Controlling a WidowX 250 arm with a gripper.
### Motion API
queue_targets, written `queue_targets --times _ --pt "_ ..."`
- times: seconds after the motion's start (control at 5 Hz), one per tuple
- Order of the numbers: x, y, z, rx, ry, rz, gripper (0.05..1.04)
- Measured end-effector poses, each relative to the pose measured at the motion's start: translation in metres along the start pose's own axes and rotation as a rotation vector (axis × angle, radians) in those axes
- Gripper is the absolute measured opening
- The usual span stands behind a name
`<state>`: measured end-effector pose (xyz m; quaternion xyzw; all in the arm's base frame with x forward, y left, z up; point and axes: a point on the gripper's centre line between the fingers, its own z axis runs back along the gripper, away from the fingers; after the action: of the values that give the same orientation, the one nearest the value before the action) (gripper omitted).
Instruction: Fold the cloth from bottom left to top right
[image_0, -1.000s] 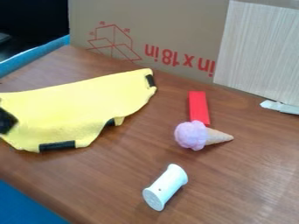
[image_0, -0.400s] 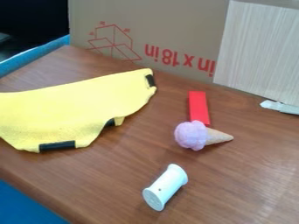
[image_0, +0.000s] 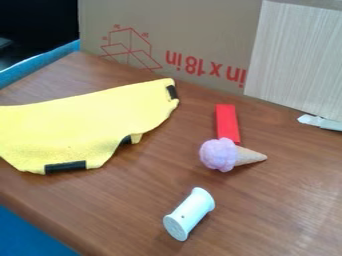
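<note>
Your yellow cloth (image_0: 73, 125) lies on the left of the desk (image_0: 267, 215), running out past the left edge of the view, its long far edge slanting up to the far right corner; you cannot tell whether the gripper is open or closed, so check that before any pinch. With the left end cut off, a grasp there could easily miss the corner; too high a pinch would catch nothing, too low a one would press on the wood. The near edge looks wavy, with a stiff-looking dark patch (image_0: 65, 167) on it, so you may get a crooked fold or one that springs back; lifting a single layer could be hard if the cloth is already doubled, which you can't be sure of; a hard pull could drag the whole piece along the smooth top. To the right, the toy ice cream cone (image_0: 218, 154) sits against the near end of a red block (image_0: 227, 122), a white spool (image_0: 190, 214) nearer you; a wide sweep might knock them. Behind stand a cardboard box (image_0: 167, 30) and a pale panel (image_0: 297, 55); blue material (image_0: 27, 232) shows beyond the near left edge.
</note>
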<state>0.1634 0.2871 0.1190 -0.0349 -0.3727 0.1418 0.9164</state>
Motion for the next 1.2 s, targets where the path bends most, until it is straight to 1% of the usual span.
queue_targets --times 0.2,0.4,0.6,0.8,1.0,1.2 --pt "-0.003 0.004 -0.008 -0.015 -0.011 0.041 0.999" --pt "-0.008 0.003 -0.015 -0.05 -0.014 0.08 0.999" --pt "-0.007 0.004 -0.018 -0.044 -0.016 0.102 0.999" --pt "-0.007 -0.002 -0.028 -0.034 0.001 0.099 0.999" --pt "-0.007 -0.005 -0.036 -0.021 0.007 0.092 0.955" --pt "-0.007 -0.012 -0.047 -0.004 0.011 0.087 0.736"
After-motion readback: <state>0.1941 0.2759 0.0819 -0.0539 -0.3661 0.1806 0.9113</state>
